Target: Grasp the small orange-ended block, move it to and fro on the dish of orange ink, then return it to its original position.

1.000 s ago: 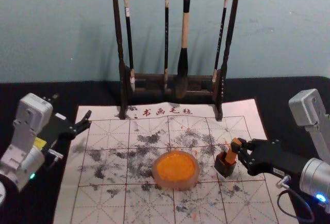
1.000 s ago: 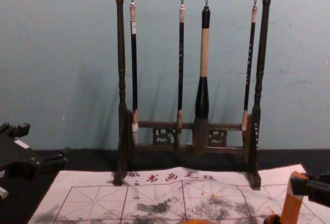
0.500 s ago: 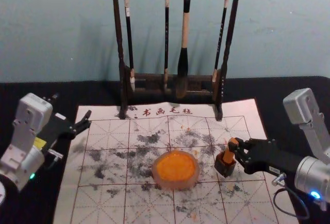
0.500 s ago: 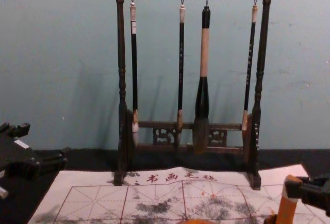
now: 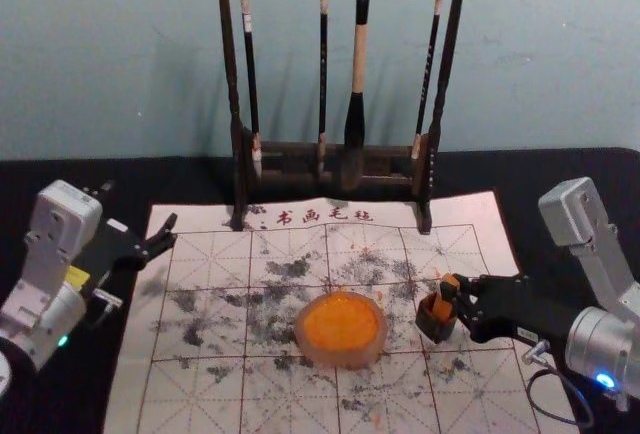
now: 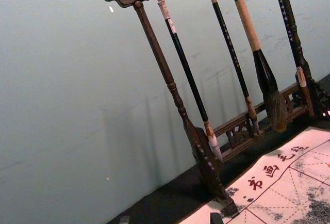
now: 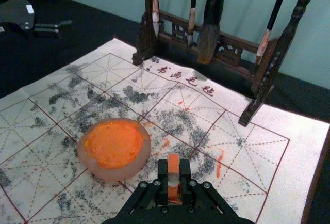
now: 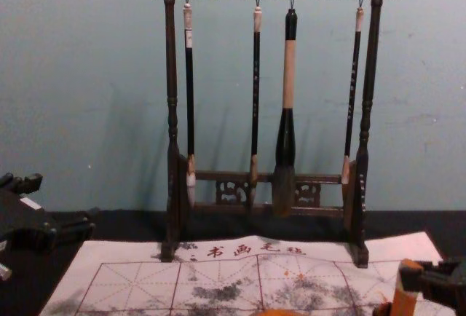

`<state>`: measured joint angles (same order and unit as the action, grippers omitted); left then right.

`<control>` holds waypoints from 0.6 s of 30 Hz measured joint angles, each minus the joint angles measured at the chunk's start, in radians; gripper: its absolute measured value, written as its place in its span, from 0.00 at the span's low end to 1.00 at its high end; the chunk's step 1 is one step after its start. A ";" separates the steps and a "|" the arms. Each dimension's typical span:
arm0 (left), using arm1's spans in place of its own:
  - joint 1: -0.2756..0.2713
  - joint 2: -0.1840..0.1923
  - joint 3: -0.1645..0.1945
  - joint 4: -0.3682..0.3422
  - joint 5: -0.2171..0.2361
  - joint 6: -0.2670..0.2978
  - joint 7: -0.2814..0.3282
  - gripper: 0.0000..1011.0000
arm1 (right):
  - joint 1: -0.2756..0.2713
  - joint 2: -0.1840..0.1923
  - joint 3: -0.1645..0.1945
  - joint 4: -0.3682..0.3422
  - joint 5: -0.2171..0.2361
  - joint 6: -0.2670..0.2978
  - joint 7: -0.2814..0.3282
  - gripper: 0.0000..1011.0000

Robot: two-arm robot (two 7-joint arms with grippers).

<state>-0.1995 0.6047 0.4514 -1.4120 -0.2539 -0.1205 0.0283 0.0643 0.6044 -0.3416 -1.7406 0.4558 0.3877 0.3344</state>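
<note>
Orange-ended block (image 5: pixel 441 306): pinched, tilted, in right pincer (image 5: pixel 456 293), partly inside dark holder (image 5: pixel 434 328), near ink dish (image 5: pixel 345 359). Parked at left with left pincer (image 5: pixel 139 207) spread.

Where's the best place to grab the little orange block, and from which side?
Near its top, I'd say, coming from the robot's right and pinching both sides. The block is a straight stick leaning that way, and its lower end looks tucked into the little dark box. The right gripper has it like that.
</note>
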 joint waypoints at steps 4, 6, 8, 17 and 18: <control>0.000 0.000 0.000 0.000 0.000 0.000 0.000 1.00 | 0.003 -0.008 -0.004 0.015 -0.005 0.000 0.001 0.06; 0.000 0.000 0.000 0.000 0.000 0.000 0.000 1.00 | 0.006 -0.012 -0.006 0.024 -0.007 0.000 0.002 0.06; 0.000 0.000 0.000 0.000 0.000 0.000 0.000 1.00 | 0.007 -0.015 -0.007 0.030 -0.009 0.000 0.003 0.06; 0.000 0.000 0.000 0.000 0.000 0.000 0.000 1.00 | 0.015 -0.027 -0.013 0.053 -0.015 0.003 0.007 0.06; 0.000 0.000 0.000 0.000 0.000 0.000 0.000 1.00 | 0.015 -0.028 -0.013 0.054 -0.015 0.003 0.007 0.06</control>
<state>-0.1995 0.6047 0.4514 -1.4120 -0.2539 -0.1205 0.0283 0.0797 0.5766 -0.3548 -1.6868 0.4406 0.3908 0.3416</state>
